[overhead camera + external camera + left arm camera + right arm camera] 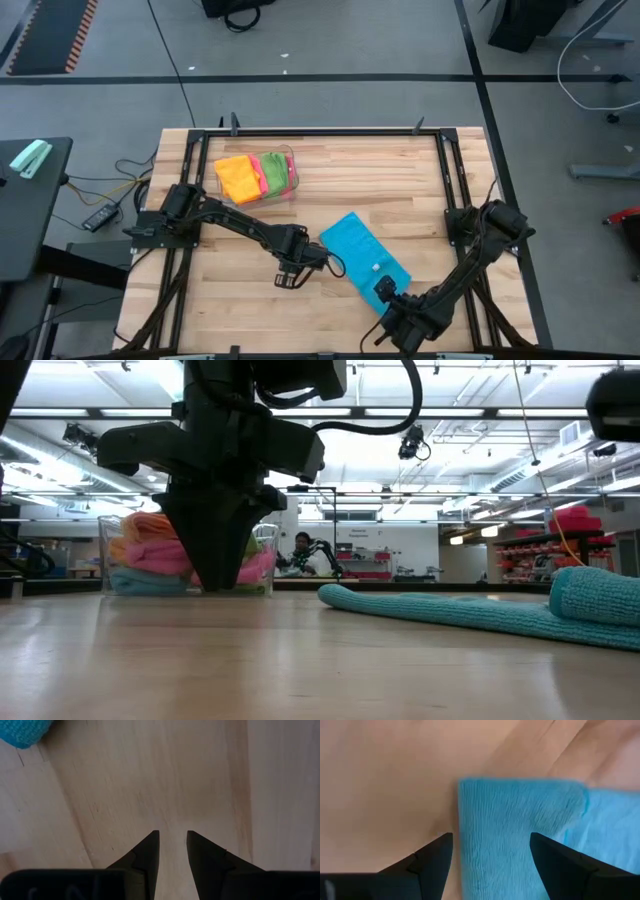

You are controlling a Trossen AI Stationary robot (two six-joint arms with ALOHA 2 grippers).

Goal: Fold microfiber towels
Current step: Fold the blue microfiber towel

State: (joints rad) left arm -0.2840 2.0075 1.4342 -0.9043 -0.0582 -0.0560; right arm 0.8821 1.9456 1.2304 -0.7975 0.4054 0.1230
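A blue microfiber towel (360, 255) lies on the wooden table as a folded strip, slanting from mid-table toward the near edge. Its near end is doubled over (520, 820) and shows as a raised hump in the low view (595, 595). My right gripper (385, 297) hangs over that near end, slanting down. It is open, its two fingers (491, 840) standing apart above the cloth. My left gripper (290, 275) points straight down over bare wood to the left of the towel. It is slightly open (172, 836) with nothing between its fingers. One towel corner (22, 732) lies beyond it.
A clear plastic bin (255, 178) at the far left of the table holds orange, pink and green towels (160, 550). Black frame rails (330, 133) run along the table's edges. Bare wood lies between the bin and the blue towel.
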